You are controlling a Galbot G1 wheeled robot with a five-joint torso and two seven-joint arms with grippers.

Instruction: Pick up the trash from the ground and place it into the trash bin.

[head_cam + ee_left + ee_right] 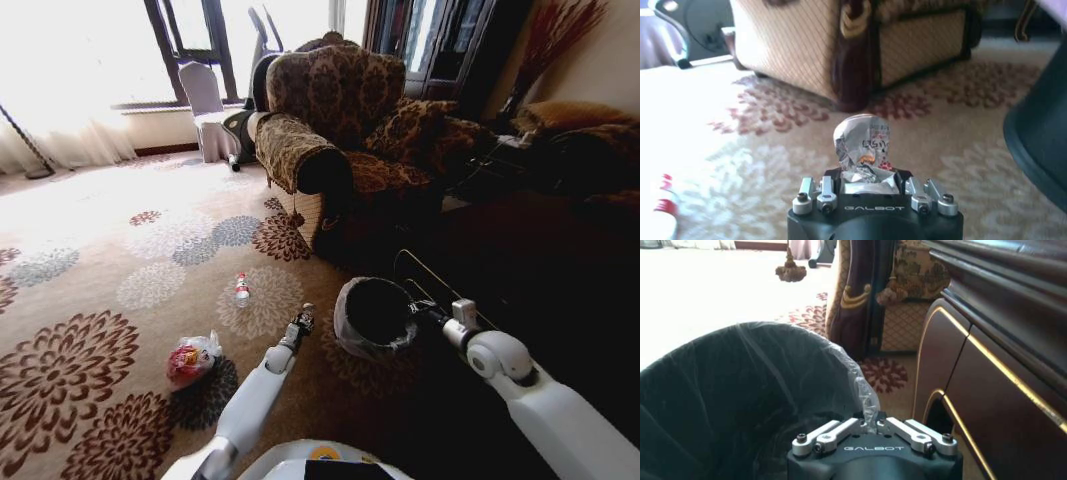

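left gripper (pixel 302 321) clenched on 1 crumpled wrapper (pixel 862 145), held just at 9 o'clock of the trash bin (pixel 372 316); not yet dropped in. right gripper (pixel 873 426) clenched on the bin's rim liner. red-pink wrapper (pixel 192 359) and banded bottle (pixel 241 289) remain on the carpet (pixel 110 250). both wrists read "galbot"; wrapper print illegible.

Wrapper (pixel 193 358), bottle (pixel 241 289) on carpet (pixel 100 290)

Left tool (pixel 301 322) holds crumpled trash (pixel 303 319) beside the trash bin (pixel 372 317), gripped by right tool (pixel 425 312).
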